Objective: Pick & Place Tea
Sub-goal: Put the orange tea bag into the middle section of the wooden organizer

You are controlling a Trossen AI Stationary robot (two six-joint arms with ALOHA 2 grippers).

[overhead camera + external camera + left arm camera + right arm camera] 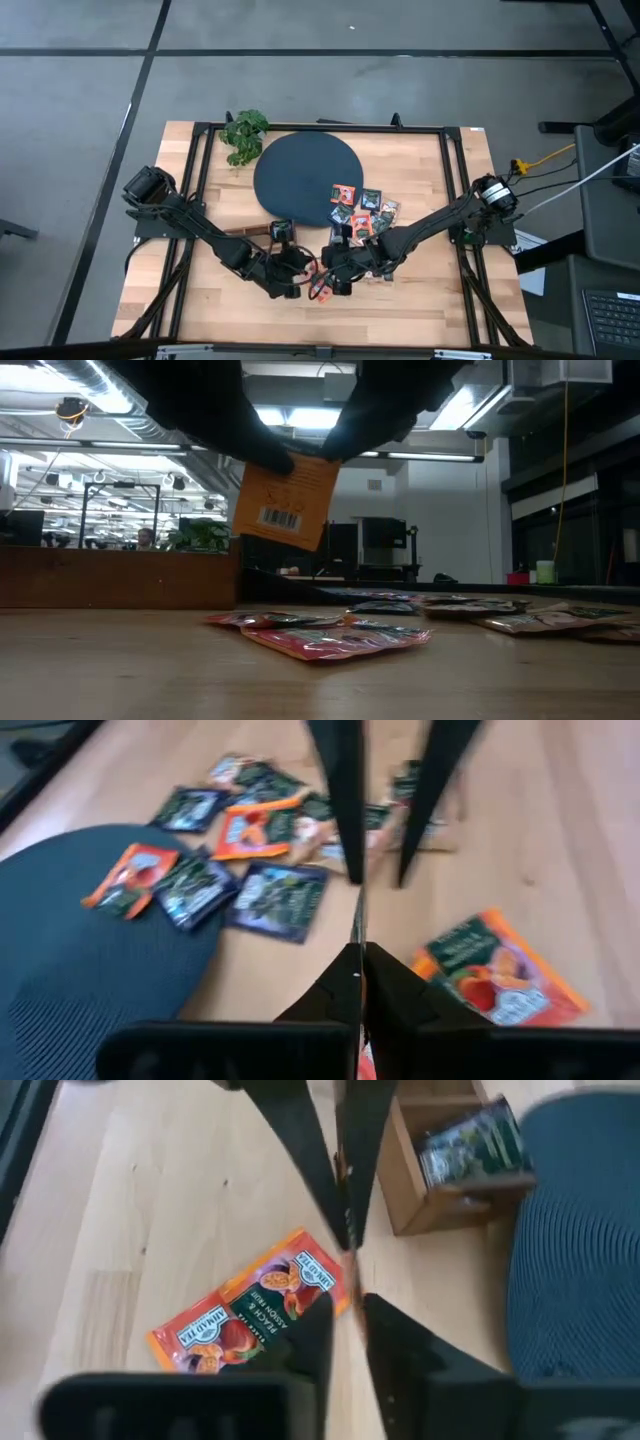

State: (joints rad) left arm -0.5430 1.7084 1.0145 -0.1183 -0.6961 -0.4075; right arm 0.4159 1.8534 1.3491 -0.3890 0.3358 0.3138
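– Low view, item one: what hangs up there?
– One orange-red tea sachet [285, 500], barcode side showing, lifted clear of the table [150, 670]; dark fingers grip its upper edge.
– Left gripper [360, 965], state?
– Fingers pressed together on the sachet, seen edge-on as a thin line running out from the tips.
– Right gripper [350, 1305]?
– Facing the left gripper tip to tip; fingers a narrow gap apart, straddling the far edge of that same sachet; whether they pinch it, I cannot tell.
– Remaining tea?
– Second orange-red sachet [250, 1315], flat on the wood directly under both grippers; loose sachets [362, 212], orange-red and dark, beyond the grippers, several lapping onto the dark disc [300, 170]; one dark sachet [470, 1145] inside the wooden tray [410, 1180], just beside the left gripper's fingers.
– Other entries?
– Leafy plant [243, 133], well apart from both grippers, past the disc.
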